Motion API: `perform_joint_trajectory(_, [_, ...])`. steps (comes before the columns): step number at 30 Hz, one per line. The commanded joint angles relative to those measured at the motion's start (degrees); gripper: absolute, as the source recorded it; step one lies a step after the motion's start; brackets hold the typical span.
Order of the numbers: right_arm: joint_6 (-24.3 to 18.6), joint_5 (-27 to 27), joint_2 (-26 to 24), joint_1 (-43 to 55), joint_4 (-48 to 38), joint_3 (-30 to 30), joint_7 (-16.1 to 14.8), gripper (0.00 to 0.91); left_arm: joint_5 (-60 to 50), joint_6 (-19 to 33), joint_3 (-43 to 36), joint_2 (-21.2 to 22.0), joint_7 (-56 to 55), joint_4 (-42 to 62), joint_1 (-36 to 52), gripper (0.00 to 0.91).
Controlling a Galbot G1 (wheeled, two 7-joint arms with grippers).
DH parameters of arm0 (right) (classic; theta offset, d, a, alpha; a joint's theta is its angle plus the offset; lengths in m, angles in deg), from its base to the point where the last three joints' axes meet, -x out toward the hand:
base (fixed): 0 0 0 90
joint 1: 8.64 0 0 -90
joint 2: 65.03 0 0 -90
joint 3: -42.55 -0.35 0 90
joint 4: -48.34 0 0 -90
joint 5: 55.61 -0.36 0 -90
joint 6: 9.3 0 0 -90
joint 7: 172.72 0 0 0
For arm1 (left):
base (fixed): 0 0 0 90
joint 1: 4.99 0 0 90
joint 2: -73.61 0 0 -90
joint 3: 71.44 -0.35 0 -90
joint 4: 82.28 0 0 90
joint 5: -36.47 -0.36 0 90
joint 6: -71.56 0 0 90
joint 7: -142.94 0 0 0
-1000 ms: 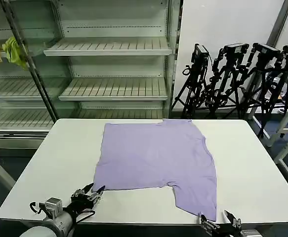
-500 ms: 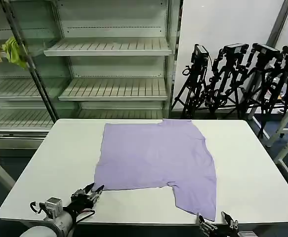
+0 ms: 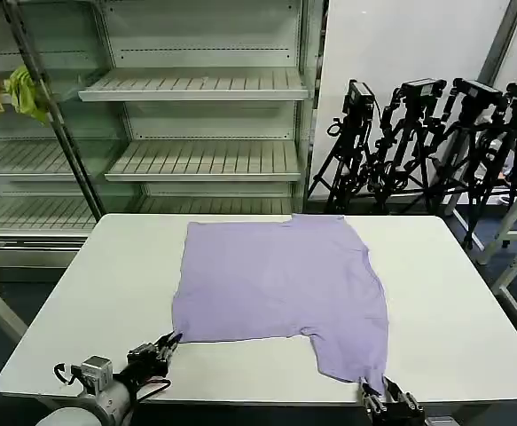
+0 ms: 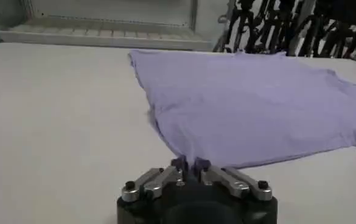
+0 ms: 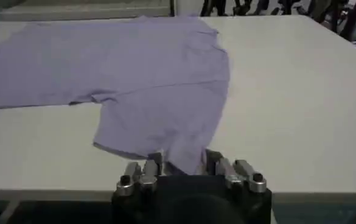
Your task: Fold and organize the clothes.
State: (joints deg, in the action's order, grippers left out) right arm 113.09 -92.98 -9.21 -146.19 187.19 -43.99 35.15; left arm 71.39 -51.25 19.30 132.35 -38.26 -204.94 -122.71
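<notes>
Nearby, camera tripods (image 3: 418, 142) stand behind the table (image 3: 471, 319); both claws pinch the T-shirt (image 3: 280, 288).

L gripper (image 3: 171, 340): low, near-left, fingers pinched together | R gripper (image 3: 384, 390): low, near-right, fingers closed

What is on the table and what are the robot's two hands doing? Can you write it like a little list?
shirt: light purple T-shirt, plain side up, spread on the white table
left gripper: shut on the shirt's near left corner
right gripper: at the near right corner, fabric between its fingers
fold: near edge partly uneven, not yet folded over
behind the table: shelves, camera tripods
</notes>
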Motion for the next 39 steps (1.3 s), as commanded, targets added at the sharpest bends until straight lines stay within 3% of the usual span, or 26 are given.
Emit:
perform_joint_trajectory(1, [0.44,-0.18,0.04,0.1,-0.43,0.23,0.11,0.0,-0.05,0.1,0.06,-0.04,-0.01,-0.08,0.01,0.01])
perform_joint_trajectory(26, [0.02,1.74,-1.08,-2.37,2.1,-0.66,-0.48,0.0,-1.12,0.31,0.89,-1.12,0.86,-1.85,-1.52,0.01])
perform_joint_trajectory(39, [0.68,1.53,-5.75,-10.96,9.73,-7.56,0.29,0.0,-0.72,-0.14,4.47,-4.74,0.82,-7.36,-8.29,0.01])
